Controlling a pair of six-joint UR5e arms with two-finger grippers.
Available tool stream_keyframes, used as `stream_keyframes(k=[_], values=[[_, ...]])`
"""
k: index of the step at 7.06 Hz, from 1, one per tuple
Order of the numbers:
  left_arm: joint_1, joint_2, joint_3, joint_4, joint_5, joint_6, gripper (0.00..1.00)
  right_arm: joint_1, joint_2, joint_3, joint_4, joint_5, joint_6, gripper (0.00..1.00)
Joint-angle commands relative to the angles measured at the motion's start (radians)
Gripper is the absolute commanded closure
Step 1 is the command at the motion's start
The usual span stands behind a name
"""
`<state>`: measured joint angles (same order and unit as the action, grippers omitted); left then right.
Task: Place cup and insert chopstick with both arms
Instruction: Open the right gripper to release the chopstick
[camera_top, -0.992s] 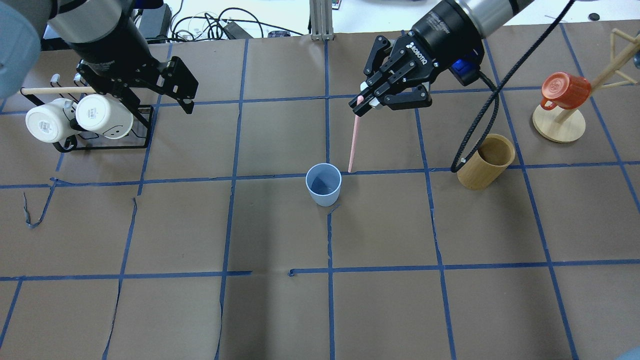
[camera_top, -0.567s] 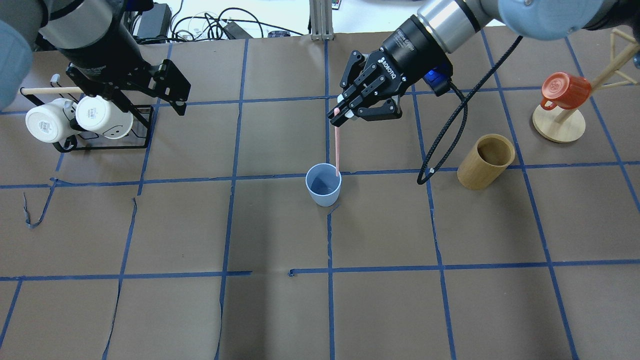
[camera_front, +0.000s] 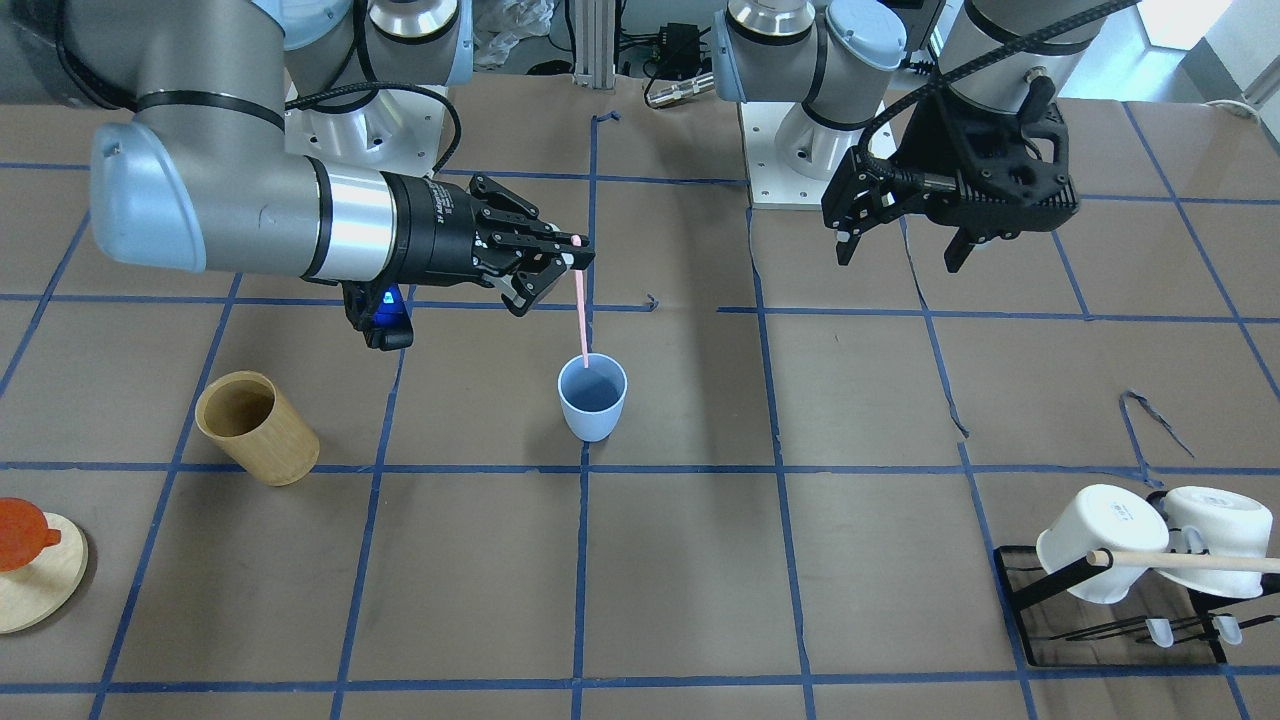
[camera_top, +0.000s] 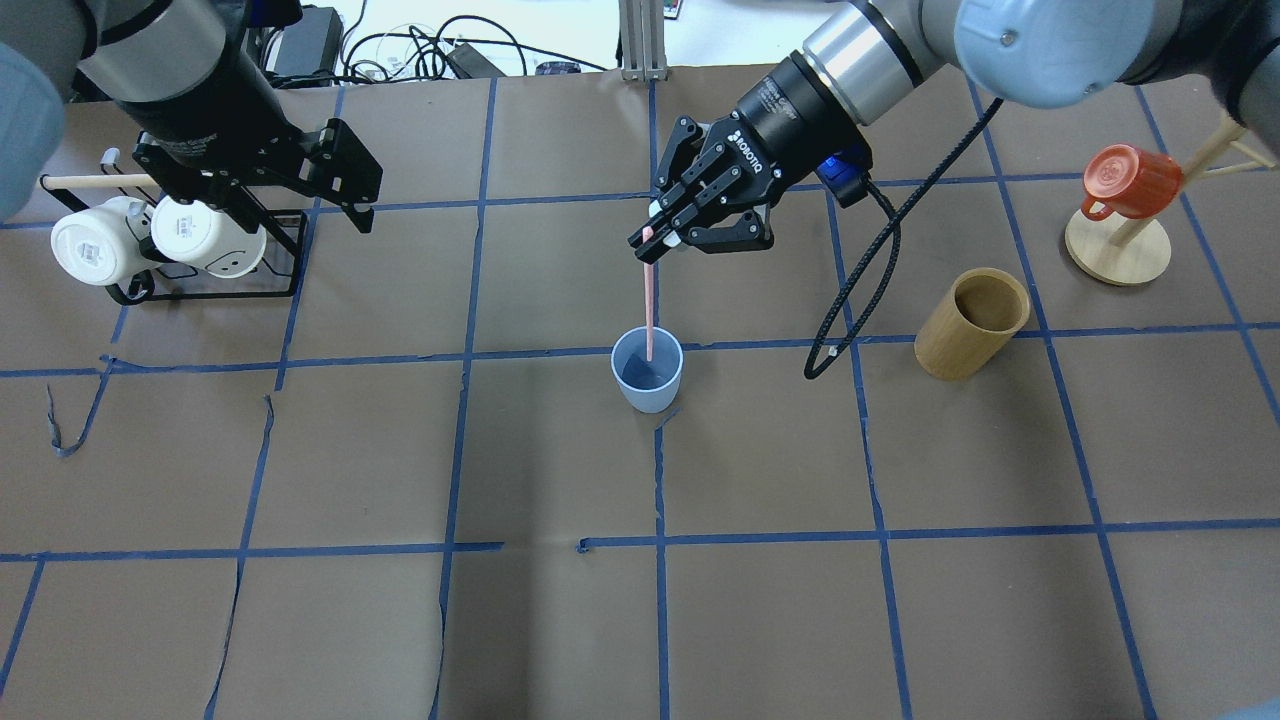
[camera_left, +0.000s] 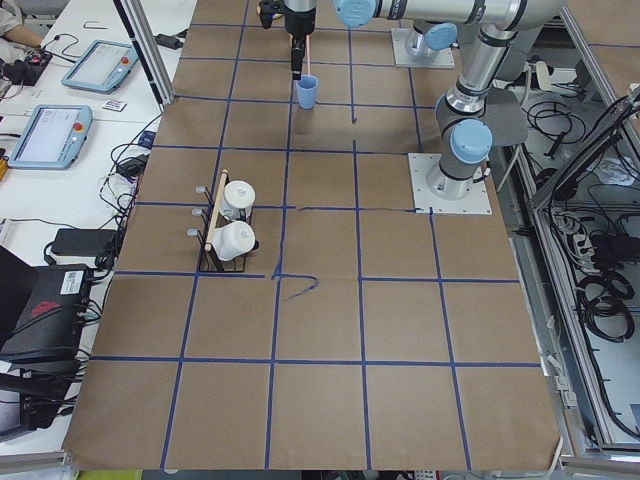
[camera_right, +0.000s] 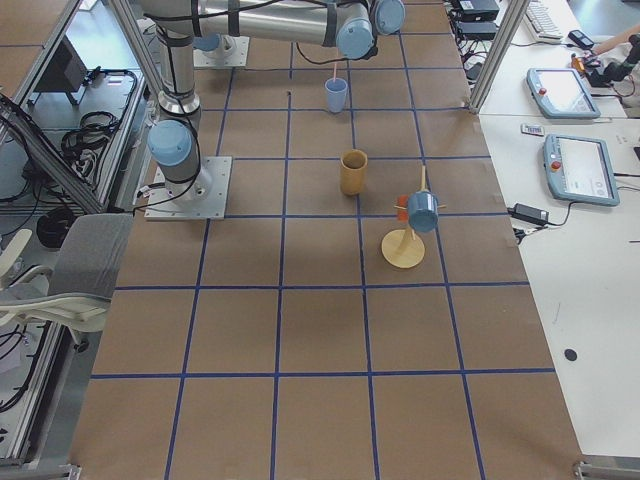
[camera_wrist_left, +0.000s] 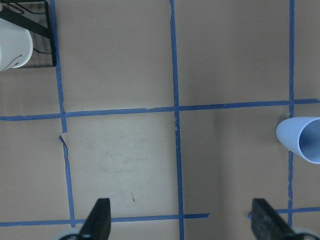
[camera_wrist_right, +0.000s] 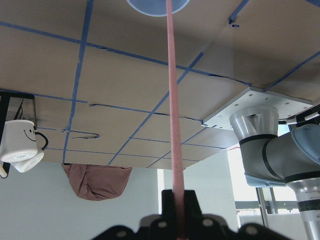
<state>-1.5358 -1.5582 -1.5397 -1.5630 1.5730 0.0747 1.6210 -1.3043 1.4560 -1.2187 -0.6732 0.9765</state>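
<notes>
The light blue cup (camera_top: 647, 383) stands upright mid-table, also in the front view (camera_front: 592, 397) and at the right edge of the left wrist view (camera_wrist_left: 302, 140). My right gripper (camera_top: 650, 235) is shut on the top end of the pink chopstick (camera_top: 650, 305), which hangs down with its lower tip over the cup's mouth. The front view shows the same: right gripper (camera_front: 578, 250), chopstick (camera_front: 582, 318). In the right wrist view the chopstick (camera_wrist_right: 172, 100) runs to the cup (camera_wrist_right: 157, 6). My left gripper (camera_top: 335, 190) is open and empty at the far left, fingers (camera_wrist_left: 100, 220) wide apart.
A black rack with two white mugs (camera_top: 160, 240) and a beige wooden rod (camera_top: 95, 181) sits under the left arm. A tan bamboo cylinder (camera_top: 972, 322) stands right of the cup. A wooden mug tree with a red mug (camera_top: 1130, 180) stands far right.
My right gripper has carried the chopstick leftward; its lower tip went from right of the cup to over the cup's mouth. The left arm shifted slightly.
</notes>
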Motion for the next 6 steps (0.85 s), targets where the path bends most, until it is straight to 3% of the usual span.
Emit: stream_keyframes(k=[1,2,3,5,6], values=[[0.0,0.001,0.0,0.0,-0.001,0.0,0.0,0.002,0.016,0.001,-0.013,0.0,0.001,0.71],[0.003,0.001,0.0,-0.002,-0.005,0.0,0.0,0.002,0.014,0.001,-0.002,-0.002,0.001,0.42],[0.003,0.001,0.0,-0.002,-0.005,0.0,0.0,0.002,0.013,0.003,0.005,-0.002,0.002,0.05],[0.003,0.003,0.0,-0.002,-0.004,0.002,0.0,0.002,-0.003,-0.011,-0.005,-0.02,0.016,0.0],[0.005,0.003,-0.002,-0.002,-0.005,0.002,0.0,-0.003,-0.022,-0.023,-0.037,-0.149,0.01,0.0]])
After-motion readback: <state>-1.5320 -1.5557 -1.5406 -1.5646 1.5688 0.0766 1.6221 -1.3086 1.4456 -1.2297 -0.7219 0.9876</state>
